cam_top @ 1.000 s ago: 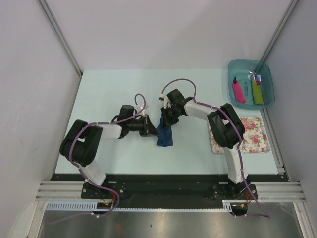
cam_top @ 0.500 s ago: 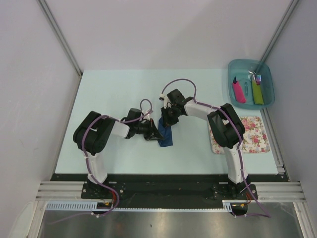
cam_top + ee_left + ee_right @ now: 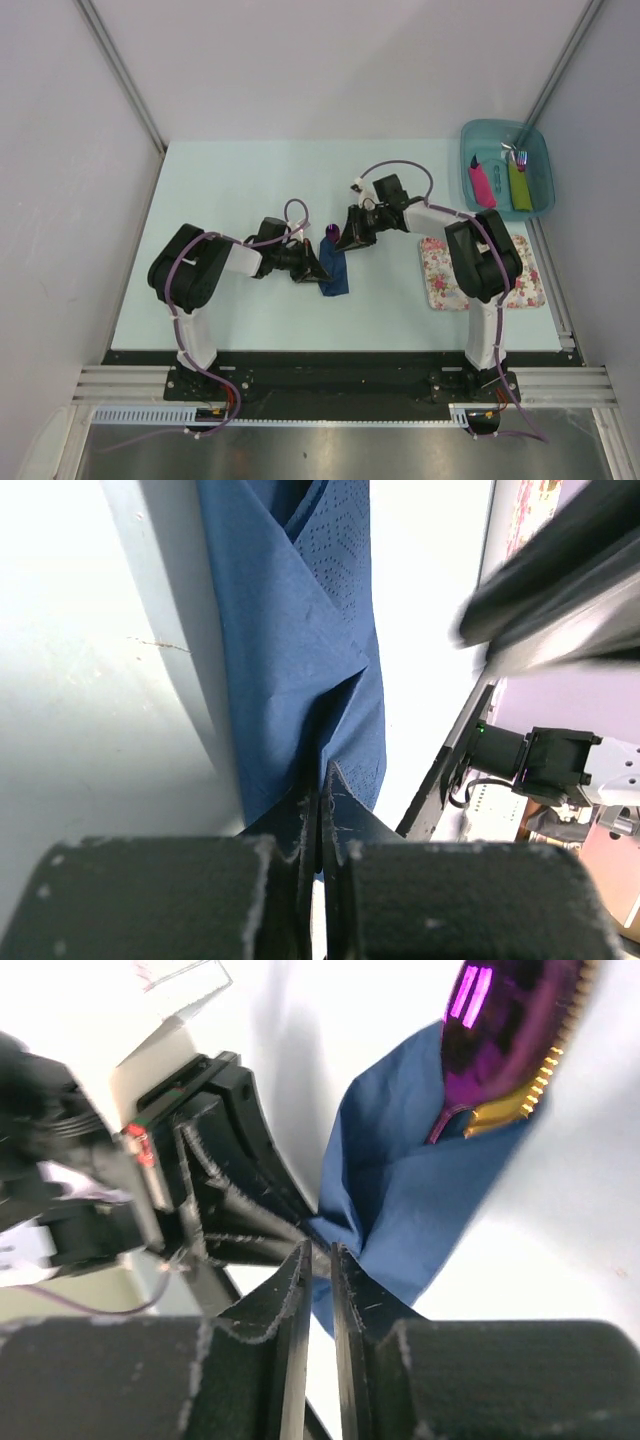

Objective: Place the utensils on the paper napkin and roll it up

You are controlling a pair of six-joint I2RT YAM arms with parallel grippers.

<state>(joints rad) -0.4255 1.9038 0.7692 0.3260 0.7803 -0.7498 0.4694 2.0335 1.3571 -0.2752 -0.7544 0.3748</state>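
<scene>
Pale tabletop [image 3: 230,180] seen from above, with both arms bent inward so that their claws meet near its centre. The left arm [image 3: 190,275] reaches in from the left, low over the surface. The right arm [image 3: 480,255] reaches in from the right, and its elbow passes over the middle of a floral mat [image 3: 520,280] lying at the right edge. A teal bin [image 3: 505,124] stands at the far right corner, well apart from the work. The napkin [image 3: 334,272], dark blue, lies at the centre of the tabletop between the two claws, folded into a narrow bundle running from far to near; the wrist views show creased, overlapping layers [image 3: 290,650] [image 3: 400,1180]. The left claw [image 3: 315,270] is closed, its tips pinching a fold on the left side of the napkin [image 3: 320,810]; the right wrist view shows the same pinch from the opposite side [image 3: 290,1215]. The right claw [image 3: 347,240] hovers just beside the far end of the bundle, its fingers parted by a narrow gap and gripping nothing [image 3: 320,1270]. The spoon [image 3: 331,232] protrudes from the far end of the napkin, its purple bowl exposed [image 3: 500,1010] and its handle hidden within the folds. The knife [image 3: 510,1115], tan with a serrated edge, lies alongside the spoon bowl, and its lower part is likewise covered by the paper. Inside the bin lie a pink napkin [image 3: 482,185] and a green napkin, each wrapped around cutlery, side by side.
</scene>
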